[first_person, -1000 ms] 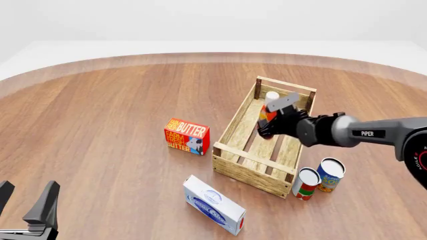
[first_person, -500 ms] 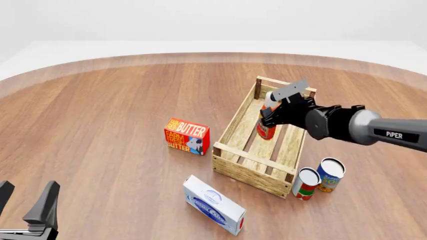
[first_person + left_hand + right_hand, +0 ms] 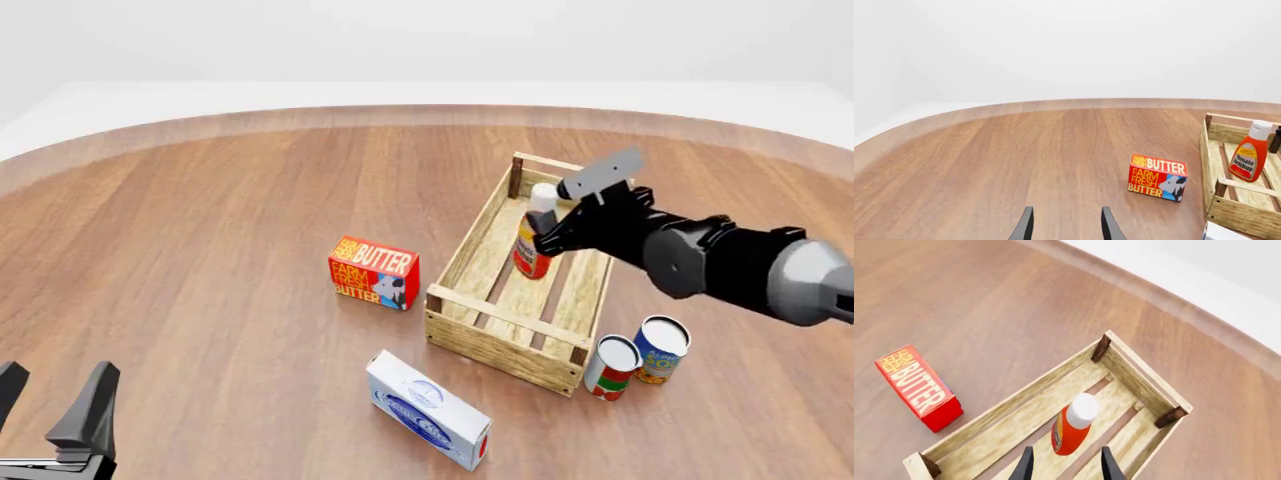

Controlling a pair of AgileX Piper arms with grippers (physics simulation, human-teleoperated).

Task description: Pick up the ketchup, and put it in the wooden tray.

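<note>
Ketchup, the small red plastic bottle with a white cap (image 3: 535, 240), stands upright on the slatted floor of the long light-wood tray (image 3: 490, 334), seemingly delivered. Just beyond, the right gripper (image 3: 561, 226) hangs with jaws apart, holding nothing. The left gripper (image 3: 54, 410) idles open over the desk.

red ketchup (image 3: 533, 245) w/ white cap and yellowish label, light-wood tray (image 3: 471, 322) with darker corner posts, red butter box (image 3: 374, 272), brown wood-grain table (image 3: 214, 230)
</note>
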